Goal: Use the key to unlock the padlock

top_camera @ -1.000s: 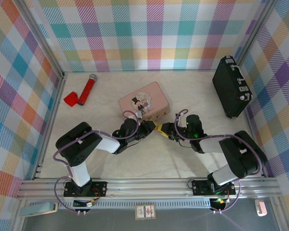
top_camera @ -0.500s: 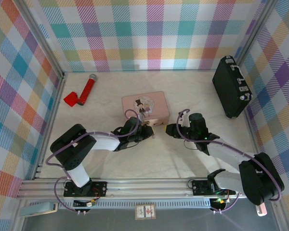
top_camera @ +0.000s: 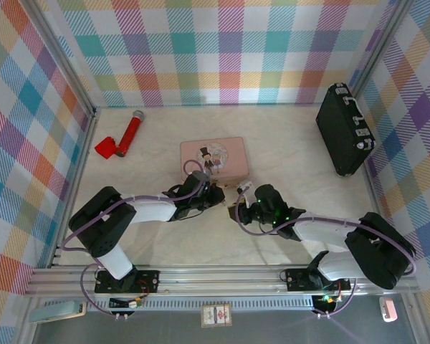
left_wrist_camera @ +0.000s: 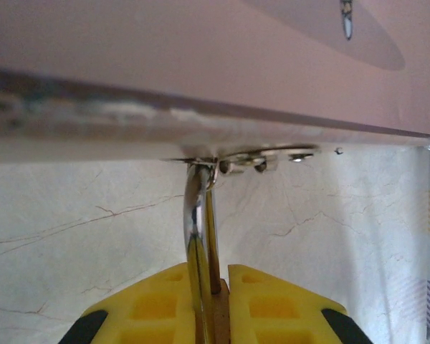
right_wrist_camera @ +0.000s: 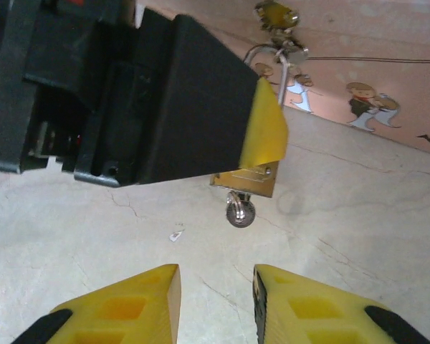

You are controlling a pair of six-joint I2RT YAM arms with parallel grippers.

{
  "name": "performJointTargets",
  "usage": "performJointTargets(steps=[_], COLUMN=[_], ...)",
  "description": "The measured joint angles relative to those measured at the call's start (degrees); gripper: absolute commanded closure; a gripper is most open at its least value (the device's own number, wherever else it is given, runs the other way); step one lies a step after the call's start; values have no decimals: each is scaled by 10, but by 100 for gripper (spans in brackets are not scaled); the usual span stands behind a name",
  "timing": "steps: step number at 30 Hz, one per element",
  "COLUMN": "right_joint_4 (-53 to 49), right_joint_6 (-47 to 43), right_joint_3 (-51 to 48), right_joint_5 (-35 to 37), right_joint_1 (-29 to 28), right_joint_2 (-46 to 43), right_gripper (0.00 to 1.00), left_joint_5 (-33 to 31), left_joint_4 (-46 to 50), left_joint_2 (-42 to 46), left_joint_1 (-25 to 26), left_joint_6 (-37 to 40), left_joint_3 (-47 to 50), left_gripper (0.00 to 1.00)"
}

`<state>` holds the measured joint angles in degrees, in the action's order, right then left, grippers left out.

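My left gripper [left_wrist_camera: 222, 276] is shut on the brass padlock [left_wrist_camera: 221, 309]. The padlock's silver shackle [left_wrist_camera: 196, 215] runs up to the hasp of the pink tin [left_wrist_camera: 201, 64]. In the right wrist view the padlock [right_wrist_camera: 249, 179] sticks out under the left gripper's yellow finger [right_wrist_camera: 264, 132]. The key [right_wrist_camera: 240, 213] hangs from the padlock's underside, its round dark-grey head and small ring showing. My right gripper [right_wrist_camera: 216, 301] is open just short of the key, touching nothing. In the top view the left gripper [top_camera: 216, 195] and right gripper [top_camera: 238, 209] face each other in front of the tin [top_camera: 213, 159].
A red-handled tool [top_camera: 122, 138] lies at the back left. A black case [top_camera: 345, 129] leans at the back right wall. Checked walls and metal rails [top_camera: 222, 278] enclose the pale marbled floor [top_camera: 301, 165].
The right gripper has backed away from the padlock and swung lower and to the left, now open facing the key. The tin has turned slightly. The left gripper still holds the padlock.
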<state>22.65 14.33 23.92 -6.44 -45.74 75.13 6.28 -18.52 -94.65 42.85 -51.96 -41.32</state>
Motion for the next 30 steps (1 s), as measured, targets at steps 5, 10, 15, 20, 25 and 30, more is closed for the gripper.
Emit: performJointTargets(steps=[5,10,15,20,25,30], right_joint_4=[27,44,55,69,75,82], right_joint_6=[-37,-59,-71,-78,-80,-82], right_joint_3=[0,0,0,3,9,14], right_joint_5=[5,33,61,77,93,108], right_joint_1=[-16,-24,-34,-38,-38,-38], right_joint_2=[25,63,78,90,111,122], right_gripper=[67,67,70,72,76,76], left_joint_5=[9,14,21,25,30,31], left_joint_4=[0,4,2,-2,-9,-9], left_joint_2=[3,7,8,8,7,7], left_joint_1=[-3,-5,-6,-6,-7,-6], left_joint_6=[-14,-21,-31,-44,-51,-52], left_joint_3=[0,0,0,1,3,3], left_gripper=[100,100,100,100,100,100])
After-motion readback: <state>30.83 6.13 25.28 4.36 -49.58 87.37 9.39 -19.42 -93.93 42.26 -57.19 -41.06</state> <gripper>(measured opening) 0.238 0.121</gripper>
